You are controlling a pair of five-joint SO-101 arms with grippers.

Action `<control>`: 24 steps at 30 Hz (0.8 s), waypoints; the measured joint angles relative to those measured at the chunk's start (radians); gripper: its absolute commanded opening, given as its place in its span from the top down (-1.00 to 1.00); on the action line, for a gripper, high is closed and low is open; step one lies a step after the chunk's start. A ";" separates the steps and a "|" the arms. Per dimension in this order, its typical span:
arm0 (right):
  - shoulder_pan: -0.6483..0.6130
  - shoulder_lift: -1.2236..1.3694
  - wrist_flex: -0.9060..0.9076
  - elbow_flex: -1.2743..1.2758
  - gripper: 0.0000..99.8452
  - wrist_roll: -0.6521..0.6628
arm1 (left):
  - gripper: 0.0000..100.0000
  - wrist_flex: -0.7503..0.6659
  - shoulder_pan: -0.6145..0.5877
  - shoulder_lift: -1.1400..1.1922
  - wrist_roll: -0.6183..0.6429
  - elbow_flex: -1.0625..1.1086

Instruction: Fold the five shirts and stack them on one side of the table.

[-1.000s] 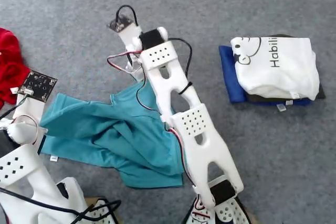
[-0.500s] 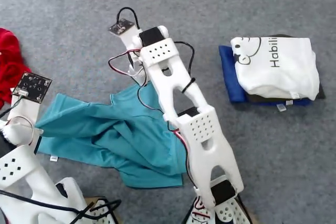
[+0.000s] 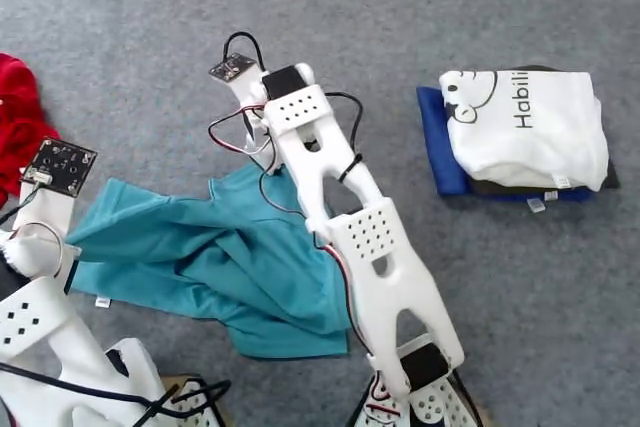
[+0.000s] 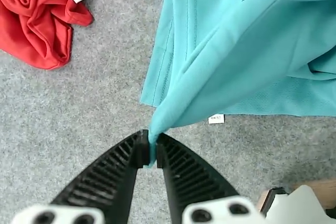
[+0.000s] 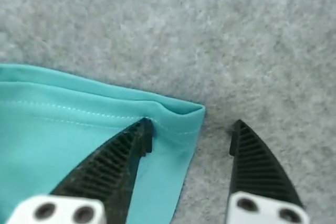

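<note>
A teal shirt (image 3: 230,267) lies rumpled on the grey carpet at the front middle of the table. My left gripper (image 4: 150,150) is shut on a bunched edge of the teal shirt (image 4: 236,45), lifting it at the shirt's left side. My right gripper (image 5: 190,132) is open, low over a hemmed corner of the teal shirt (image 5: 105,124), one finger on the cloth and the other on bare carpet. The right arm (image 3: 330,207) lies across the shirt's far right corner. A stack of folded shirts (image 3: 525,127), white on top of dark and blue, sits at the right.
A crumpled red shirt (image 3: 20,127) lies at the table's left edge, also in the left wrist view as a red shirt (image 4: 39,17). Bare grey carpet (image 3: 520,287) surrounds the stack and covers the far side. Cables hang off the right arm.
The right arm's wrist has shifted a little toward the teal shirt's corner. The left gripper keeps hold of the shirt edge, drawn slightly to the left.
</note>
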 measured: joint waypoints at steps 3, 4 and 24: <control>0.000 0.020 0.008 -0.038 0.65 0.000 | 0.94 0.000 0.000 0.000 0.000 0.000; 0.000 0.021 0.017 -0.049 0.74 0.000 | 0.94 0.000 0.000 0.000 0.000 0.000; 0.002 -0.005 0.086 -0.198 0.97 0.035 | 0.94 0.000 0.000 0.000 0.055 -0.026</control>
